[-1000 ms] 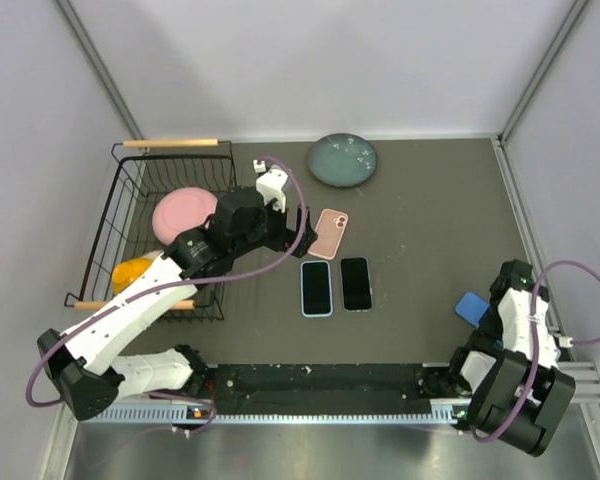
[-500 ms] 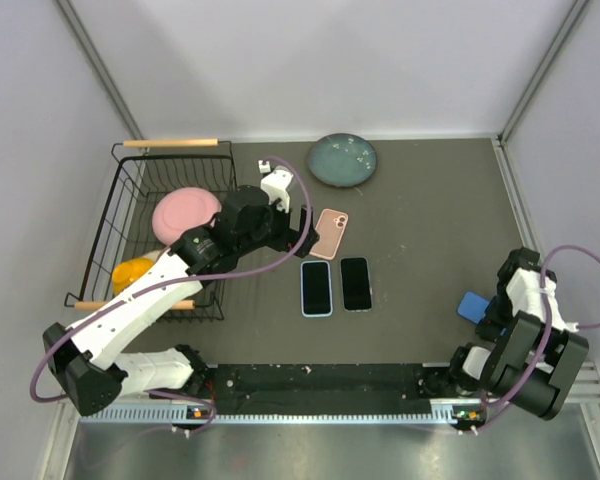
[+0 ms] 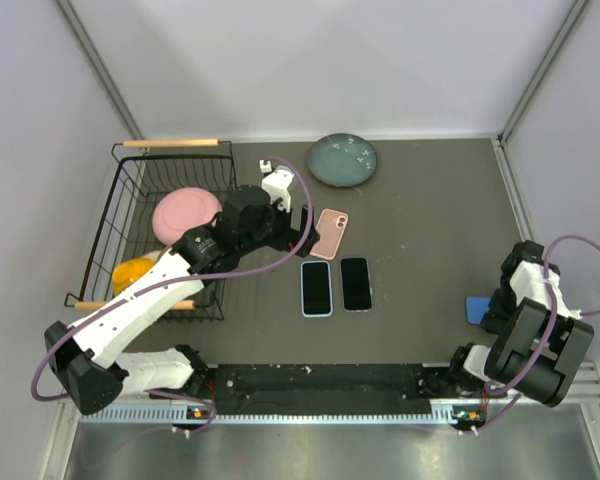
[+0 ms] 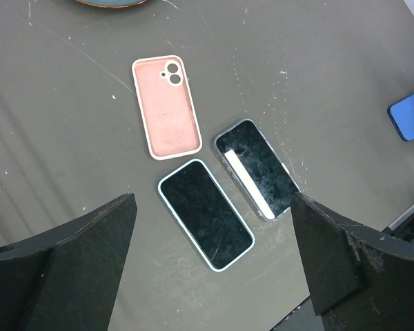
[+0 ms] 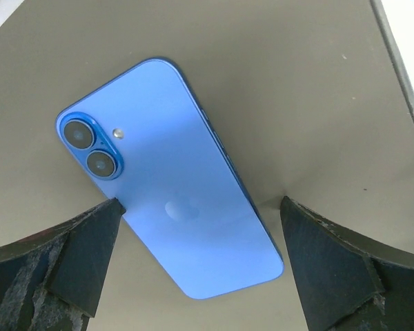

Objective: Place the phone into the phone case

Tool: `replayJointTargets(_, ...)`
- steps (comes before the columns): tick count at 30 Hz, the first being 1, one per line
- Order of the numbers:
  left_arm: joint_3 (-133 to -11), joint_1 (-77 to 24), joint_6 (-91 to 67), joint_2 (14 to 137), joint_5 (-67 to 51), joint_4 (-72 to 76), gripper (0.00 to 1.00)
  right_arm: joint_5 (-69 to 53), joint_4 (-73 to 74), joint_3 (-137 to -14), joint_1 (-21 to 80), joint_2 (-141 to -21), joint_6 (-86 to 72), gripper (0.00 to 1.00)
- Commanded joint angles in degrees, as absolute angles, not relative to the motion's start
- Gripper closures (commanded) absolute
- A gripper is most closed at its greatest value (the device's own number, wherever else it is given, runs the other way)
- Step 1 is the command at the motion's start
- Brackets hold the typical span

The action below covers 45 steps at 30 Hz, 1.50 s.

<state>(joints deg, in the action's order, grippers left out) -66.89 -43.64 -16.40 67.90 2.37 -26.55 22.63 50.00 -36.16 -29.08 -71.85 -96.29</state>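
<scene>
The blue phone (image 5: 169, 179) lay face down, its twin camera lenses showing, near the right edge of the table (image 3: 430, 220) and close to the near side, well apart from the pink phone case (image 3: 329, 232). That case lay open side up near the middle of the surface. The right gripper (image 5: 199, 207) hung over the blue phone with its jaws spread wide, one finger on each side of it and not closed on it. The left gripper (image 4: 212, 227) was held above the middle of the table, its jaws likewise wide apart and holding nothing. Just nearer than the pink case lay two more phones side by side, screens up: a phone with a pale blue rim (image 3: 316, 288) and a dark phone (image 3: 355, 283). The tabletop was a matte dark grey-brown, marked with fine scratches and white specks. A teal plate (image 3: 342, 160) sat by the far edge. A black wire basket (image 3: 170, 160) with wooden handles stood at the left, holding a pink disc (image 3: 180, 212) and a yellow object (image 3: 130, 272). Pale lavender-grey walls (image 3: 330, 60) enclosed the table on three sides.
</scene>
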Motion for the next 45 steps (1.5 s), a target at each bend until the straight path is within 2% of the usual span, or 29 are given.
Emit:
replayJointTargets(1,-67.9,-43.7,-16.4,67.9,2.3,-23.1,0.01,20.5,46.6,-37.4,-29.5,-69.9,-92.9,0.01)
replayJointTargets(7,-68.0,-43.7,-16.7,68.6,1.6,-22.6,0.01,20.1,47.0,-39.2,-29.6,-72.2,-88.1,0.01)
replayJointTargets(12,-67.8,-43.7,-16.4,68.2,1.9,-22.6,0.01,19.7,47.3,-43.6,-29.6,-79.3,-80.1,0.01)
replayJointTargets(19,-67.4,-43.7,-16.4,67.8,2.2,-22.5,0.01,17.6,47.8,-45.4,-29.6,-87.8,-77.3,0.01)
replayJointTargets(28,-67.3,-43.7,-16.4,67.2,2.5,-22.4,0.01,21.4,47.1,-43.8,-29.6,-84.6,-76.6,0.04)
replayJointTargets(34,-67.2,-43.7,-16.7,66.0,2.5,-22.1,0.01,22.1,46.1,-41.8,-29.6,-80.9,-74.9,0.11)
replayJointTargets(45,-64.7,-43.7,-17.6,62.1,3.3,-21.9,0.01,19.7,41.7,-38.5,-29.6,-76.9,-68.5,0.32)
